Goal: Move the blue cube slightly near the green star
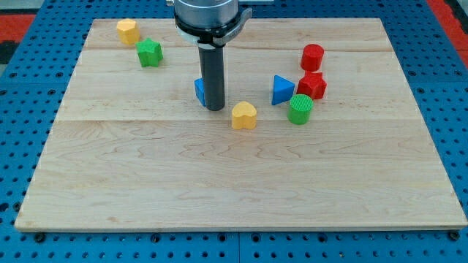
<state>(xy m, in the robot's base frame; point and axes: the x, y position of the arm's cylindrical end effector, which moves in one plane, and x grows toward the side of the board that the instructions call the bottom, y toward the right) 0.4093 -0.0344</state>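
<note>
Tip (214, 109) down on wooden board (241, 183), just right of blue cube (199, 90) and touching or nearly so; rod covering most of cube's right part, contact not clear. No jaws on the rod, nothing held, only a bare straight end against the board. Blue cube left of board's middle, in the far half, only its left edge showing. Green star (150, 52) farther off and to the left, well apart from cube. Yellow block (128, 31) just beyond star, near far left corner, shape hard to make out. Yellow heart (244, 115) close to the right of tip, slightly nearer. Blue triangular block (282, 90) farther right. Cluster on right: red cylinder (312, 57) farthest, red block (312, 85) nearer and beside it, green cylinder (300, 109) nearest, touching or almost touching red block. Blue pegboard (29, 88) under and around board.
</note>
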